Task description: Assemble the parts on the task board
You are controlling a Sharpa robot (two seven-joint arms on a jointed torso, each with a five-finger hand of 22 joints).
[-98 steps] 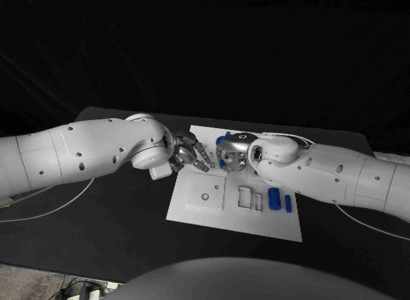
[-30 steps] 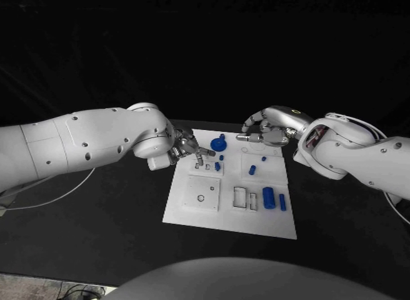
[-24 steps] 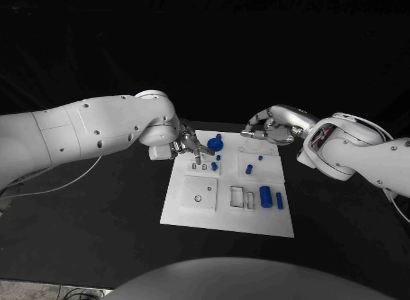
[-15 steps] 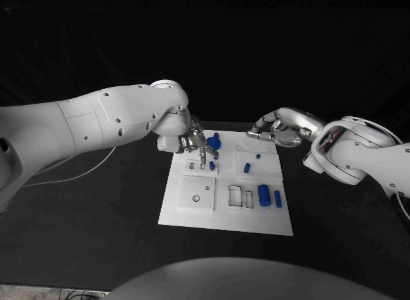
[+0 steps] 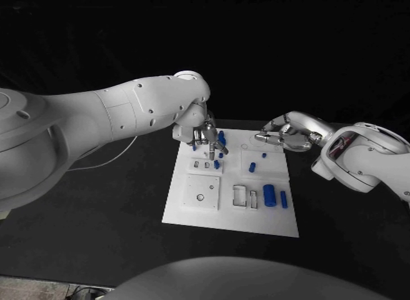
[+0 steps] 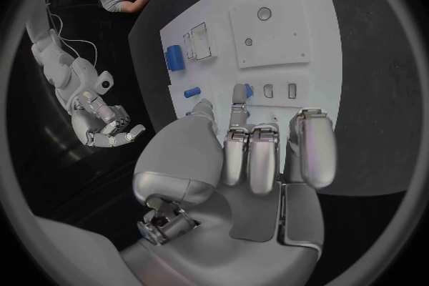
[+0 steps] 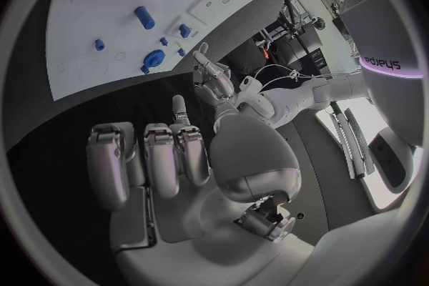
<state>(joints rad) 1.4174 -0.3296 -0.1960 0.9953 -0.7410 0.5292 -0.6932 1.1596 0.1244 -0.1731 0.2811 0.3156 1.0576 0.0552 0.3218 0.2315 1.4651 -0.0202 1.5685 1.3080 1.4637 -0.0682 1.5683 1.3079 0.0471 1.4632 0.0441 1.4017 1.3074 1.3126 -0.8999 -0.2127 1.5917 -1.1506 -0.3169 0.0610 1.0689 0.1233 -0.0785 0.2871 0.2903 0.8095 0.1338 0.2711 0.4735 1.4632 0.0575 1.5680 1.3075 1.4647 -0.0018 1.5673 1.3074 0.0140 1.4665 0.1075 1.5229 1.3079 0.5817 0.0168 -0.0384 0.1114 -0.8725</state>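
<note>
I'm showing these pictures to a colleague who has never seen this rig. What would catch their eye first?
Probably the white task board lying bright in the middle of the black table, dotted with small blue parts, the largest a blue cylinder near its right side. Next, the two silver hands above the board's far end: the left hand reaching down over the parts there, the right hand hanging at the far right corner, holding nothing.

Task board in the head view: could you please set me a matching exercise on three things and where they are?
Things:
1. left hand
2. right hand
3. large blue cylinder

Places:
A. lying on the near right part of the task board, beside a thin blue pin
B. over the board's far left part
C. at the board's far right corner

Pairs: 1-B, 2-C, 3-A.
</note>
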